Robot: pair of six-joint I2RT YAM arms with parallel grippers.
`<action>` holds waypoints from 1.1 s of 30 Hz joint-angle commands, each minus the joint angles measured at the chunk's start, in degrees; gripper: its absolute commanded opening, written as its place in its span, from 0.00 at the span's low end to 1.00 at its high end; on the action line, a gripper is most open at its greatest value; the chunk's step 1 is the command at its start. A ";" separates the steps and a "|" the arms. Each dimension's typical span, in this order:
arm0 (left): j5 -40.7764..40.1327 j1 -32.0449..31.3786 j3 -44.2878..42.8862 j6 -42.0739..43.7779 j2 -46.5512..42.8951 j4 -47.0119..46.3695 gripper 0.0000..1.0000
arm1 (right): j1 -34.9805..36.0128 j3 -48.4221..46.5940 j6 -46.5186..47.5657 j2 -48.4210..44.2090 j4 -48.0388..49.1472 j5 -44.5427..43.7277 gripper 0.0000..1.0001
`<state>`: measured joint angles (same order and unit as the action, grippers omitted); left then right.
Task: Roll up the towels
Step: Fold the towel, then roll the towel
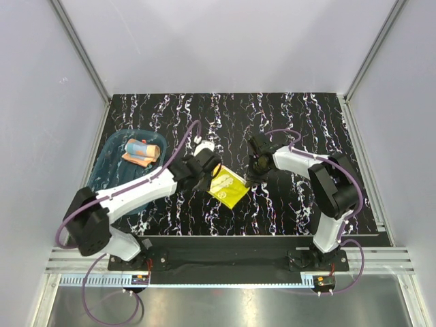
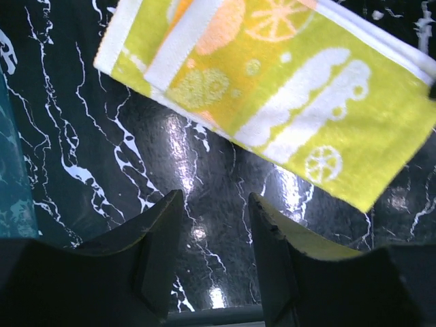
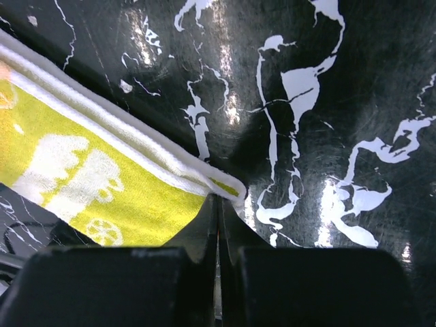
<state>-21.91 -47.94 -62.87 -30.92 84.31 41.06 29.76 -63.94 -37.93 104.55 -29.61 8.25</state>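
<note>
A yellow towel (image 1: 228, 187) with cream fruit prints lies on the black marbled table, folded with a white hem showing (image 2: 286, 88). My left gripper (image 2: 214, 197) hovers open just short of the towel's near edge, nothing between its fingers; from above it (image 1: 210, 170) sits at the towel's left side. My right gripper (image 3: 219, 199) is shut, its tips pinching the white-hemmed corner of the yellow towel (image 3: 102, 170), which curls up slightly there; from above it (image 1: 256, 174) sits at the towel's right side. An orange-pink towel (image 1: 141, 151) with pale blue patches lies rolled up in the tray.
A translucent teal-blue tray (image 1: 109, 170) stands at the left of the table, its edge also at the far left of the left wrist view (image 2: 10, 177). Grey walls close in the table on three sides. Bare marbled table (image 1: 293, 116) stretches behind the arms.
</note>
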 commanded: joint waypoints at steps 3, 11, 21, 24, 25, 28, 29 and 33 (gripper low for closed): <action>-4.54 -8.28 5.30 -0.29 -7.32 -7.81 0.48 | -0.40 1.36 1.19 1.45 1.66 -1.13 0.00; -13.34 -21.57 7.24 7.71 -4.52 -14.34 0.50 | -0.40 -3.99 2.69 -9.18 -6.06 -5.96 0.29; -7.01 -24.92 2.50 14.47 7.69 -20.58 0.54 | -0.84 0.82 3.56 -28.06 -12.41 -14.48 0.74; -7.00 -25.71 0.30 16.14 11.21 -20.84 0.52 | -2.33 6.10 4.80 -32.38 -10.47 -11.86 0.74; -7.18 -25.97 -0.14 16.32 11.92 -20.76 0.52 | -3.12 6.89 4.88 -33.26 -10.47 -11.51 0.74; -6.74 -26.24 -0.76 17.20 13.59 -22.07 0.52 | -4.35 9.79 4.62 -36.61 -10.65 -10.27 0.74; -6.91 -26.15 -0.76 17.38 13.95 -22.33 0.52 | -4.36 10.06 4.27 -37.40 -10.65 -10.36 0.74; -9.11 -26.15 -1.11 18.08 16.58 -22.34 0.52 | -4.71 9.98 4.27 -39.51 -11.79 -10.10 0.74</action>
<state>-28.99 -74.02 -61.87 -14.52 99.42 21.32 25.41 -53.23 -34.13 67.59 -41.36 -1.98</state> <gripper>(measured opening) 0.517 0.742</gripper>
